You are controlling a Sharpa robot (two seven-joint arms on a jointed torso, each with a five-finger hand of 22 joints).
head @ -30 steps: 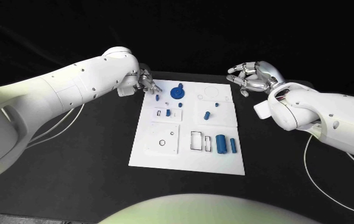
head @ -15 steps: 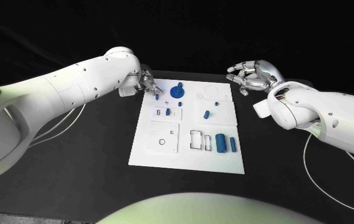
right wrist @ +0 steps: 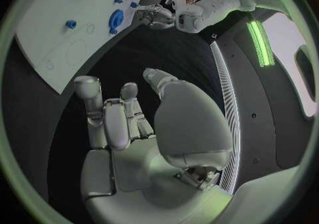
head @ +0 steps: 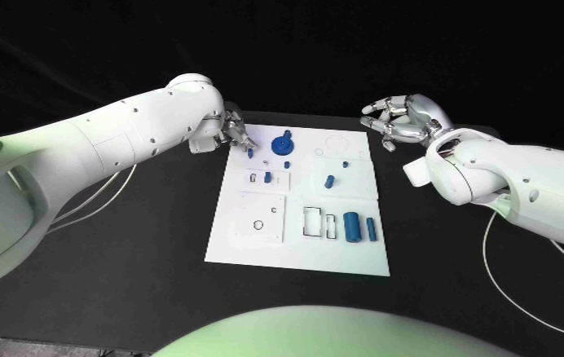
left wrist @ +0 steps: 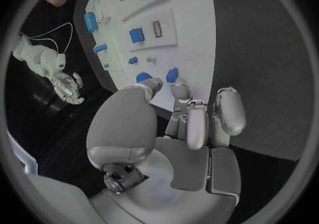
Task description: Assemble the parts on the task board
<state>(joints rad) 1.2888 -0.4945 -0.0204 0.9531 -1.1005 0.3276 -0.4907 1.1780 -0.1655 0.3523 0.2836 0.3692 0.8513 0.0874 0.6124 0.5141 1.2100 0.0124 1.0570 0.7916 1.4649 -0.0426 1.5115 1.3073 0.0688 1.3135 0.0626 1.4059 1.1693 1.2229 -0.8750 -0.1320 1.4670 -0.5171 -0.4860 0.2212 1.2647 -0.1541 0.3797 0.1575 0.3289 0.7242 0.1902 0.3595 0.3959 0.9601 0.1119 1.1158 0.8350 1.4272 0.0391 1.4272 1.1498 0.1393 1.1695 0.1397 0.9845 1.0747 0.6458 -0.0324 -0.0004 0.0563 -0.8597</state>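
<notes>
The white task board (head: 235, 247) lies in the middle of the black table. My left hand (head: 233, 135) is at the board's far left corner and hovers just over a small blue peg (head: 250, 152), fingers part open and empty. The peg (left wrist: 172, 74) is on the board, just left of the blue gear (head: 282, 145). My right hand (head: 399, 122) hovers off the board's far right corner, its fingers loosely bent and apart, with nothing in them. In the right wrist view the bare palm of the right hand (right wrist: 133, 128) shows, with the board (right wrist: 60, 59) beyond it.
On the board's near part, two blue cylinders (head: 351, 231) (head: 372, 229) lie side by side. A blue piece (head: 329, 183) and smaller blue pieces (head: 268, 178) (head: 345, 164) are mid-board. White cables trail over the table on the left (head: 94, 198) and on the right (head: 505, 292).
</notes>
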